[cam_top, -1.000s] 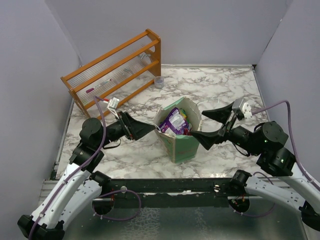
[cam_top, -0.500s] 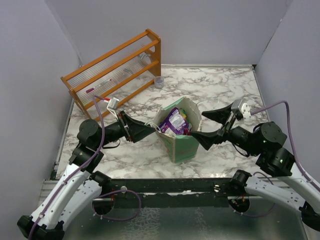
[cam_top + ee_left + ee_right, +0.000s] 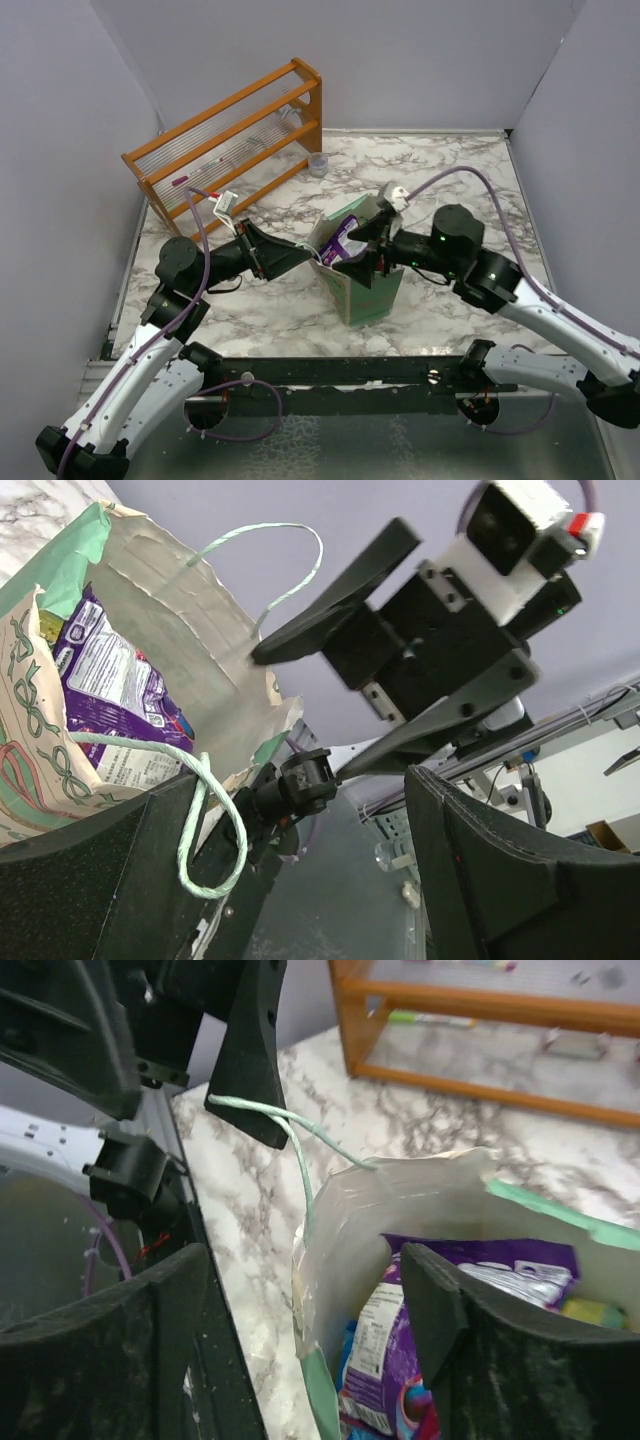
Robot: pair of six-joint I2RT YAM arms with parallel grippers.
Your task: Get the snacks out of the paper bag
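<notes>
Over paper bag [image 3: 366, 296] | right claw [image 3: 348, 253] moved in from right

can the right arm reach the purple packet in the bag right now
Probably yes. The right gripper hangs open over the open bag, and the purple packet stands uncovered below it. The left gripper is off to the side, by the handle.

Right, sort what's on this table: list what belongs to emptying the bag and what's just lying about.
Belongs to the job:
- paper bag
- snacks inside it

Just lying about:
- orange wooden rack
- small clear cup beside the rack
</notes>
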